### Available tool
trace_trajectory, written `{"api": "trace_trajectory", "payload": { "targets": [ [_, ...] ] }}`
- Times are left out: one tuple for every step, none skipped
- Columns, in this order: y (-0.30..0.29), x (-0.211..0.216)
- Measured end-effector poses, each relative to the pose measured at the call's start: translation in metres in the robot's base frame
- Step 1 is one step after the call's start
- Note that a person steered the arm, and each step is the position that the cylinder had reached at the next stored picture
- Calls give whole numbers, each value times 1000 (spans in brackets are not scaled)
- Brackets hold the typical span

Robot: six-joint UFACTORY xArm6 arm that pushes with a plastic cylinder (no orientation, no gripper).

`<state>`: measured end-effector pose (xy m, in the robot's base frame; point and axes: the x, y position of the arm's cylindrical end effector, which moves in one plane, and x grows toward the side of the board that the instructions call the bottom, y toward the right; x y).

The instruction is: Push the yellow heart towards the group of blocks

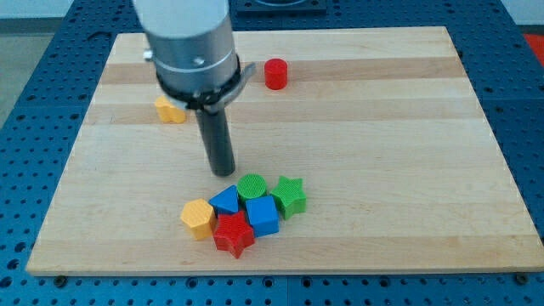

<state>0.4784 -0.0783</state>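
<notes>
The yellow heart (169,110) lies at the view's upper left of the wooden board, partly behind the arm's body. My tip (223,172) rests on the board, below and right of the heart and just above the group. The group sits at the view's bottom centre: a yellow hexagon (197,218), a blue triangle (226,201), a green cylinder (252,186), a green star (290,195), a blue cube (262,215) and a red star (234,235).
A red cylinder (275,74) stands alone near the view's top centre. The wooden board (408,153) lies on a blue perforated table (25,51). The arm's grey body (191,42) hangs over the upper left.
</notes>
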Motion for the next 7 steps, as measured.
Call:
{"api": "trace_trajectory", "payload": {
  "targets": [
    [6, -49],
    [-1, -104],
    [-28, -152],
    [-87, -170],
    [-126, -163],
    [-129, -129],
    [-120, -97]
  ]
}}
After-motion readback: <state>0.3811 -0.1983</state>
